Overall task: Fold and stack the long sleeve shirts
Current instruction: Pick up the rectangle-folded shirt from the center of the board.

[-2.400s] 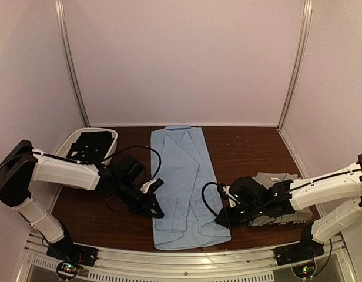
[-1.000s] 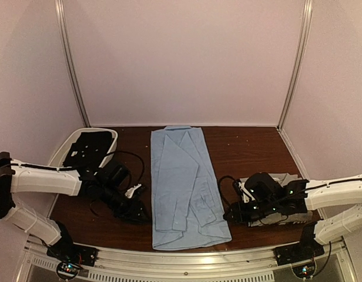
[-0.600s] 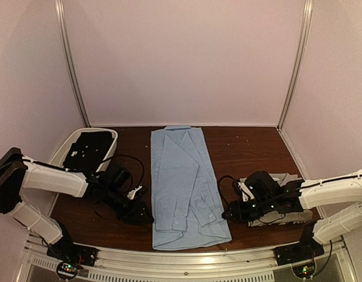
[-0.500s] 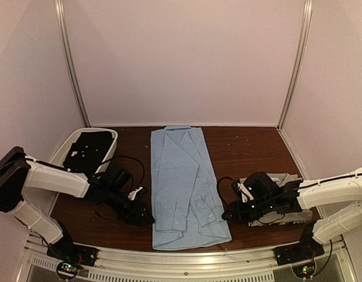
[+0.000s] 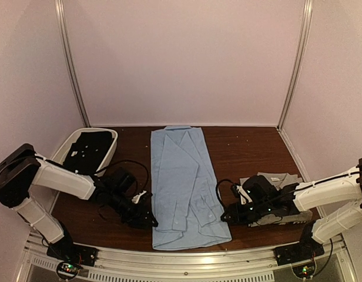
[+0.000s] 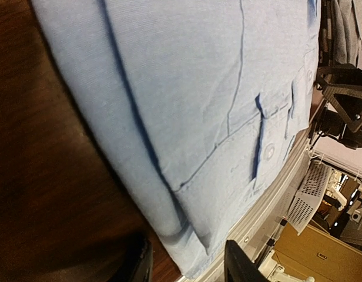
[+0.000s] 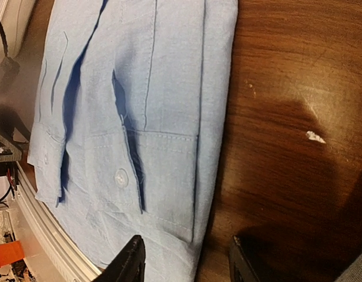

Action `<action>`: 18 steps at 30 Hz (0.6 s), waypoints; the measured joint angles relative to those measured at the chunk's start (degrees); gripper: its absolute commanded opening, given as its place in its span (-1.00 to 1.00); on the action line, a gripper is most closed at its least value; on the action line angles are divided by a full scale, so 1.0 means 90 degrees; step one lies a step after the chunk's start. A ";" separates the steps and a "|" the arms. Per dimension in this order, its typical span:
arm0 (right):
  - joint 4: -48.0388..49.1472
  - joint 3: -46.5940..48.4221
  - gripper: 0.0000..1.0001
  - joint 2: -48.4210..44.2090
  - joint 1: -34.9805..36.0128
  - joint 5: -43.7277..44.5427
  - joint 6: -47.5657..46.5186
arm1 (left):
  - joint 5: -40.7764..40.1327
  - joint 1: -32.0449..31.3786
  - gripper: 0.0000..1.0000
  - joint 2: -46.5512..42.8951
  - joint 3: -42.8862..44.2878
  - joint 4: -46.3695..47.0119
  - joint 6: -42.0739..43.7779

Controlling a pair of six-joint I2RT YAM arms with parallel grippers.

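Observation:
The light blue long sleeve shirt lies flat down the middle of the table, folded into a long strip with its collar at the far end. My left gripper sits low at the strip's left edge near the hem. In the left wrist view its jaws stand open astride that cloth edge. My right gripper is at the opposite edge, open, the folded edge and a buttoned cuff just ahead of it. The grey shirt lies folded under my right arm.
A white bin holding dark cloth stands at the back left. The metal front rail runs just below the shirt's hem. Pale walls enclose the table on three sides.
My left gripper has come down at the blue shirt's left edge, and its jaws have opened a little. My right gripper has edged outward at the right edge. The shirt lies unchanged.

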 measured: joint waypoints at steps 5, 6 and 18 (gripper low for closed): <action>0.0347 -0.0102 -0.08 0.0087 -0.0010 -0.0085 0.0085 | 0.0063 -0.0121 -0.28 0.0126 0.0000 0.0204 -0.0138; 0.0418 -0.0119 -0.09 0.0109 -0.0010 -0.0109 0.0090 | 0.0068 -0.0143 -0.31 0.0148 0.0000 0.0248 -0.0165; 0.1124 -0.0313 -0.68 0.0389 -0.0015 -0.0316 0.0250 | 0.0070 -0.0270 -0.91 0.0328 -0.0046 0.0403 -0.0542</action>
